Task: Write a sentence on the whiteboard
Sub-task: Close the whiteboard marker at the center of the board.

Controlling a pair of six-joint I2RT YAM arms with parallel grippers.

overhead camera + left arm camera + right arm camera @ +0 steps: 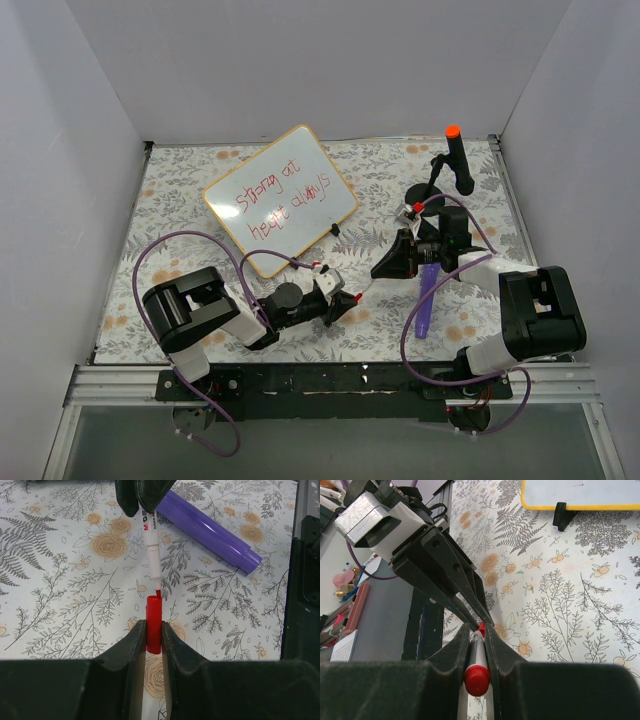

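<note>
Whiteboard (280,200) lies flat, red sentence (278,196) on it in two lines. Just off its near corner, the left gripper (154,630) is clamped on a red cap (154,611). Further right of the board, the right gripper (477,635) pinches the marker (151,545). If the tip isn't lined up, it probably smears ink on the cap's rim or knocks it loose. Count: one board, marker, cap, purple pen (210,527); two claws.

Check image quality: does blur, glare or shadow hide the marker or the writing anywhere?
Top external: even light, soft shadows, a small glare spot on the left of the whiteboard, clear of the writing; the sentence is legible. Left wrist: left fingers slightly soft, red cap and marker sharp. Right wrist: right fingers soft too, tablecloth sharp.
</note>
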